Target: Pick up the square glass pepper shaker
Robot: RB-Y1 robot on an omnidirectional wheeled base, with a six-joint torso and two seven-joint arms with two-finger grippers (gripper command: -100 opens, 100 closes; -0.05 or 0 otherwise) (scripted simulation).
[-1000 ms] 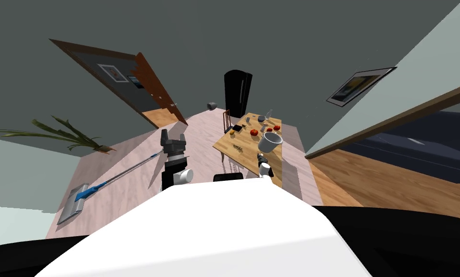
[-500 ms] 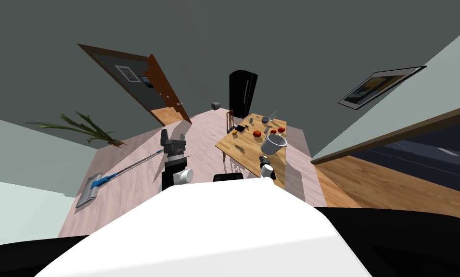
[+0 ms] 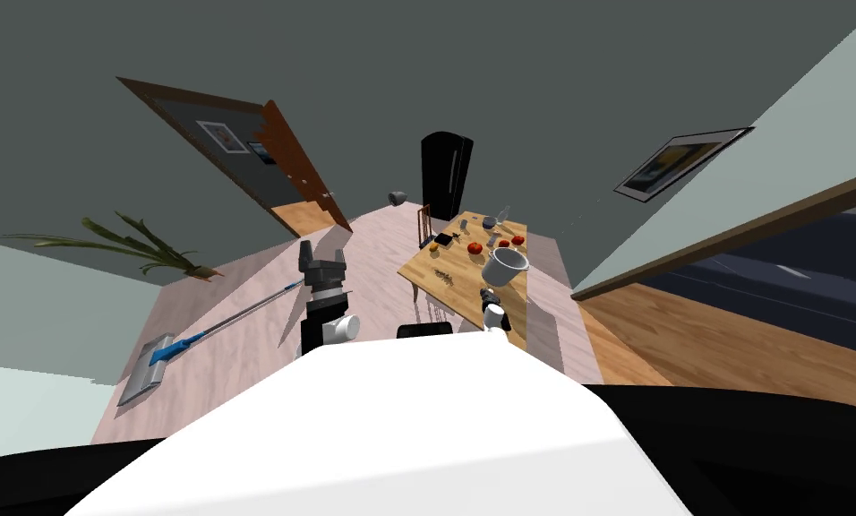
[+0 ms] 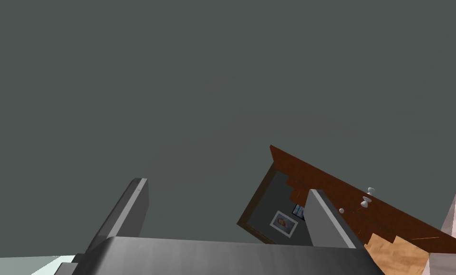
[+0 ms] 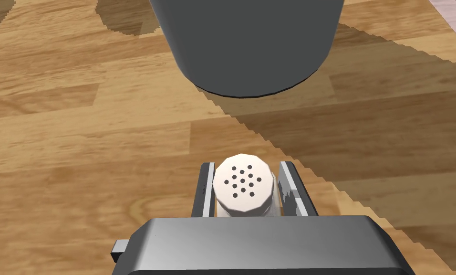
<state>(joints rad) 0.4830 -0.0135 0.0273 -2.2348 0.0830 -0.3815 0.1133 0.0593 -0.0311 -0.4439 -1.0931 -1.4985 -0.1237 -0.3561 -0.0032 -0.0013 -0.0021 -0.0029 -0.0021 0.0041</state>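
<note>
The pepper shaker (image 5: 243,184) shows a white, many-sided cap dotted with a cluster of small dark holes. Below the cap only a sliver of pale body shows, so its shape cannot be made out. There is one shaker, and it sits between the jaws of the right gripper (image 5: 246,164), which pinch it on both sides just under the cap. It is over the near end of the wooden tabletop (image 5: 79,119); whether it rests on the wood or hangs clear of it I cannot tell.

One grey pot (image 5: 243,43) stands just beyond the shaker, toward the middle of the tabletop. Past the pot, toward the far end, lie three red round things (image 3: 475,246), with several smaller items there too small to name.

The left gripper (image 4: 227,186) is raised off the tabletop's left edge, over the floor, with its jaws spread and nothing between them. One blue-headed mop (image 3: 175,345) lies on the floor.
</note>
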